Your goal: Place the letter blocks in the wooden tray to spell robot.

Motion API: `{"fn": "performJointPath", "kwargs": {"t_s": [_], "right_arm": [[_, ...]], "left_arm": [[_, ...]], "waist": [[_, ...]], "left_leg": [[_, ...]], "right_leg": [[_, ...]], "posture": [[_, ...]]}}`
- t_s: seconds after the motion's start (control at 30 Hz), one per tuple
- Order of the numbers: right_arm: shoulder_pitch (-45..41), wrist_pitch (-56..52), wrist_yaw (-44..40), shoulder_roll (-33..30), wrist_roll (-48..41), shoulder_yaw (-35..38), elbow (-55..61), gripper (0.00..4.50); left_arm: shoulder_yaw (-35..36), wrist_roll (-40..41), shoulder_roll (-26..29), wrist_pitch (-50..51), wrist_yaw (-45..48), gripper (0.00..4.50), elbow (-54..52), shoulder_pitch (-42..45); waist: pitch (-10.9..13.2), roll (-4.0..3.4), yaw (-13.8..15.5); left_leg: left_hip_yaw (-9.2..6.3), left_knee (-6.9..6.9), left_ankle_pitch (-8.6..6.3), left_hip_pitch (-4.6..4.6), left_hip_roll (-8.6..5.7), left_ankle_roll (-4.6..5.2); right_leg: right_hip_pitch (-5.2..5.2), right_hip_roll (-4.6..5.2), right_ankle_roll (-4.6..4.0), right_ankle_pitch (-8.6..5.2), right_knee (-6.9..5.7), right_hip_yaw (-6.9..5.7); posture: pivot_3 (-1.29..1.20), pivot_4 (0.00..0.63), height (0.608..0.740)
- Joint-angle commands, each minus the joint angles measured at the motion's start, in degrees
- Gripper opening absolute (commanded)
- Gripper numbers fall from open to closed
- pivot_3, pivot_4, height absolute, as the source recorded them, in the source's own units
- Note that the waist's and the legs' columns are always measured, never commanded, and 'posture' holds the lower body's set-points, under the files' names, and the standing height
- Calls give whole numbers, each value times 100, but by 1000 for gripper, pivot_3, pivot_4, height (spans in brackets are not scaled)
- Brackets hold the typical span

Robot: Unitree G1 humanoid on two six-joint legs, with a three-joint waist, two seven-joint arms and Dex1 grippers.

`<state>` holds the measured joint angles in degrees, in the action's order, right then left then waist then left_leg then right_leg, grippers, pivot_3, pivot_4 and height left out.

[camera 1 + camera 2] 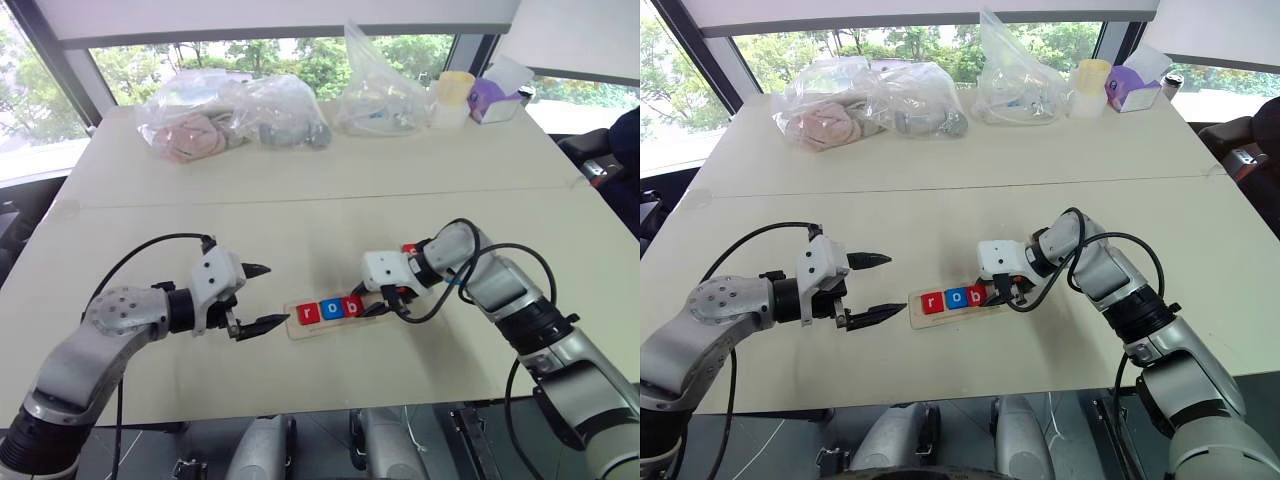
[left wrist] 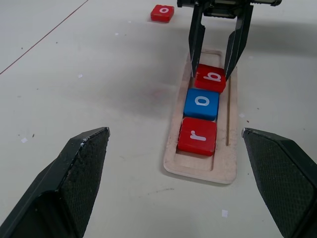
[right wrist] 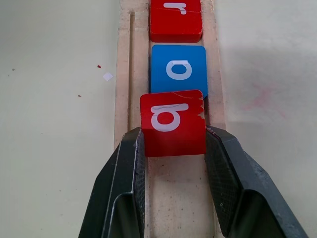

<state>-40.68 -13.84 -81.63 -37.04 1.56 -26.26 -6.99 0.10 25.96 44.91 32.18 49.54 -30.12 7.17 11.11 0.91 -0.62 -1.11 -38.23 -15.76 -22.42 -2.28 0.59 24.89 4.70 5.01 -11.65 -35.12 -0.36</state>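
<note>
The wooden tray [image 2: 230,148] lies on the table between my two grippers. Three letter blocks sit in its slot: a red r [image 2: 197,136], a blue o [image 2: 201,103] and a red b [image 3: 172,124]. My right gripper [image 1: 385,303] is shut on the b block, one finger on each side, with the block tilted slightly against the blue o. Another red o block [image 2: 162,13] lies loose on the table beyond the tray, behind my right wrist. My left gripper [image 1: 258,297] hovers open just left of the tray's r end, holding nothing.
Clear plastic bags [image 1: 230,115] with soft items lie along the far side of the table, beside a yellow-lidded container [image 1: 452,98] and a purple box [image 1: 495,100]. The table's front edge [image 1: 300,405] runs close below the tray.
</note>
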Motion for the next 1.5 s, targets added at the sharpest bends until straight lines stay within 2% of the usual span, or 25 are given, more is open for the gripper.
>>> {"fn": "performJointPath", "kwargs": {"t_s": [0.03, 0.4, 0.83, 1.5], "right_arm": [[-172, 36, -22, 75, 19, -1, 10, 1113], [-243, 34, -58, 262, 70, -45, 12, 1113], [-188, -102, -114, -101, -17, 149, 292, 1113], [-202, -159, -80, 108, 10, -4, 257, 1113]], "left_arm": [[107, 63, -1, -27, -43, 4500, -238, 14], [126, 90, 5, -6, -149, 4500, -294, -64], [6, 42, -37, -85, -95, 4500, -142, 95], [31, 28, -29, -74, -137, 4500, -150, 93]], "waist": [[0, 0, 0], [0, 0, -2], [0, 0, 1], [0, 0, -3]], "left_leg": [[0, 0, 0, 0, 0, 0], [0, 0, 0, 0, 0, 0], [0, 0, 0, 0, 0, 0], [0, 0, 0, 0, 0, -1]], "right_leg": [[0, 0, 0, 0, 0, 0], [0, 0, 1, 1, 0, 0], [0, 0, -2, -1, 0, 0], [1, 0, 1, 1, -1, 0]], "posture": [[0, 150, 725], [0, 150, 725], [0, 150, 725], [0, 150, 725]]}}
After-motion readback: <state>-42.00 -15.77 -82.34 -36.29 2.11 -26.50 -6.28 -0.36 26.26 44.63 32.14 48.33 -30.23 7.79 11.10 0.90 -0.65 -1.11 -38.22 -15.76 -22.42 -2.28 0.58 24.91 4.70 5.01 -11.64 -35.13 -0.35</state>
